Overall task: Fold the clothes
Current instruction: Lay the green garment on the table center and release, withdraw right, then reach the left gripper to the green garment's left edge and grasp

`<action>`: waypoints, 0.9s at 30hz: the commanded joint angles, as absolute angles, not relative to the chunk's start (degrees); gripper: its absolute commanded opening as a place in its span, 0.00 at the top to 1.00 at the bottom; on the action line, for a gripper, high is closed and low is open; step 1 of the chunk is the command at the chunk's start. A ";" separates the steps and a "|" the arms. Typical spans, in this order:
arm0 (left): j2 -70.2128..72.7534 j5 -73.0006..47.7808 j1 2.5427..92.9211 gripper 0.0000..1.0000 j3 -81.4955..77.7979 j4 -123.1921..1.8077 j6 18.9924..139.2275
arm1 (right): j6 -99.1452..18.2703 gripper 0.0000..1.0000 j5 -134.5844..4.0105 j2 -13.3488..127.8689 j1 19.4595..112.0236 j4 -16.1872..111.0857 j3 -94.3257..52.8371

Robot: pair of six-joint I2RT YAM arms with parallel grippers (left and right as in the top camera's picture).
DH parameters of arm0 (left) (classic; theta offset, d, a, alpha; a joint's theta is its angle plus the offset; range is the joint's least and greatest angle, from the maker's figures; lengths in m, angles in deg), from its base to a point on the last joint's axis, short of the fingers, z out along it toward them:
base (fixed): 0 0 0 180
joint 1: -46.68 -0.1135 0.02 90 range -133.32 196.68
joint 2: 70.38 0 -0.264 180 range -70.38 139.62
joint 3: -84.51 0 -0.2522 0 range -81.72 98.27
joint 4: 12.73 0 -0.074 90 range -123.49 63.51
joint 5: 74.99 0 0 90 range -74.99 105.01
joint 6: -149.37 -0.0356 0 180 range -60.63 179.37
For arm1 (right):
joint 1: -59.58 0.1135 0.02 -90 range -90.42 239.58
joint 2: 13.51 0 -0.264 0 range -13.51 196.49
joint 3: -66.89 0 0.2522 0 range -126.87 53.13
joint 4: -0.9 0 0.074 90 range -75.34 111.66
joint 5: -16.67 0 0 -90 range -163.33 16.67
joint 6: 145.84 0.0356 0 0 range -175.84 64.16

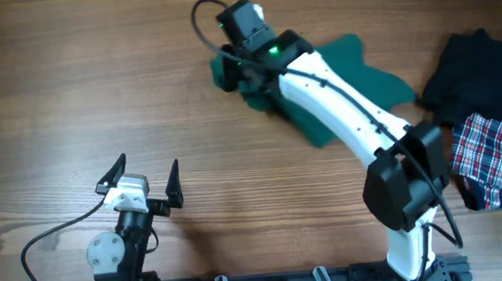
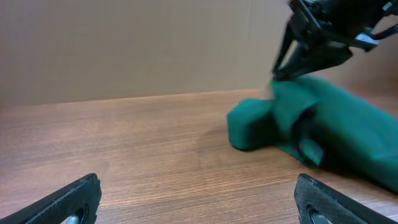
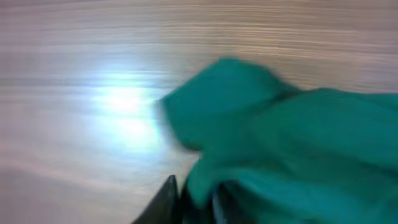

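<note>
The right claw (image 2: 280, 74) is touching the green clothes (image 1: 366, 70), its grip too blurred to tell. The near left claw (image 1: 144, 176) is gaping wide.

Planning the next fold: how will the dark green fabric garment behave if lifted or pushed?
Probably floppy: the dark green fabric garment lies in rumpled folds, so it should sag. Pushed, it likely bunches up, as its rolled end suggests.

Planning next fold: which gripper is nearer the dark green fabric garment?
Right. The right gripper is on the dark green fabric garment, at its bunched end; the left gripper is open, well away over the table.
</note>
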State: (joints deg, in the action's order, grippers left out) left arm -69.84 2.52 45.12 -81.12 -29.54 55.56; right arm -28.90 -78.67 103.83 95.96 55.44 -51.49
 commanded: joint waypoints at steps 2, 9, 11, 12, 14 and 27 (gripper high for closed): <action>-69.99 1.60 44.95 0.00 -81.39 -29.69 55.30 | -28.68 0.75 -71.42 104.29 98.43 53.21 -52.38; -69.99 1.60 44.95 0.00 -81.39 -29.69 55.30 | -28.63 0.48 -69.32 102.97 97.47 53.01 -52.40; -69.99 1.60 44.95 0.00 -81.39 -29.69 55.27 | -28.66 0.40 -70.28 101.16 96.05 53.43 -52.40; -69.99 1.60 44.95 0.00 -81.39 -29.69 55.30 | -28.66 0.37 -71.13 99.61 94.67 54.35 -52.40; -69.99 1.60 44.95 0.00 -81.39 -29.69 55.30 | -28.63 0.32 -73.87 96.29 91.08 57.65 -52.40; -69.99 1.60 44.97 0.00 -81.39 -29.69 55.30 | -28.70 0.00 -76.34 87.81 57.42 74.39 -52.34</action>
State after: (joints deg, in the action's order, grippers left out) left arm -69.84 2.52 45.12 -81.12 -29.51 55.56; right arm -28.85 -75.37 87.08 62.56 72.97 -51.68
